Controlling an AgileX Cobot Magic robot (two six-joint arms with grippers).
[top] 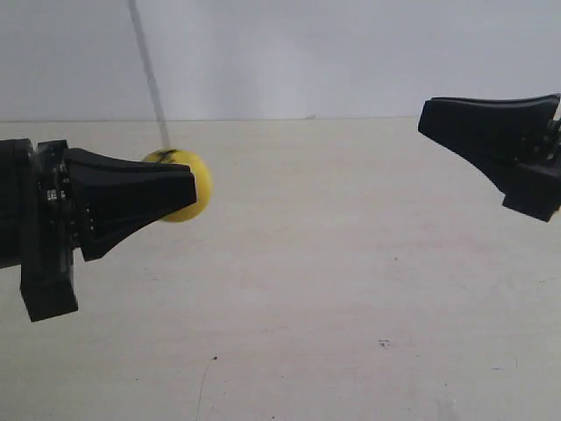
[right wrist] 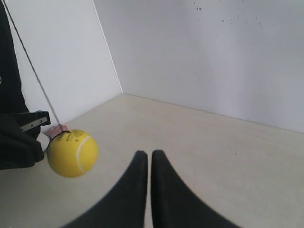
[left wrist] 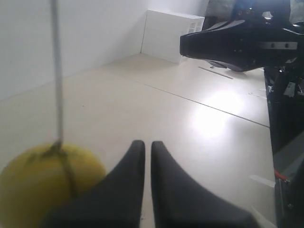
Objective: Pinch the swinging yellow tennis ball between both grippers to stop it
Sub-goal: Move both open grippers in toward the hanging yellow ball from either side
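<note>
My left end effector (left wrist: pixel 147 145) is drawn narrow, almost no gap, and holds nothing. I'm using it as a blunt wedge to press with, not to grasp. The yellow tennis ball (left wrist: pixel 42 180) hangs on its string (left wrist: pixel 58 71) just beside that tip, off to one flank rather than straight ahead of it. I can't confirm contact. My right end effector (right wrist: pixel 150 154) is likewise narrow and empty. It faces the ball from well apart across the counter (top: pixel 351 289), so no pinch yet. The right side has to come in to trap it.
</note>
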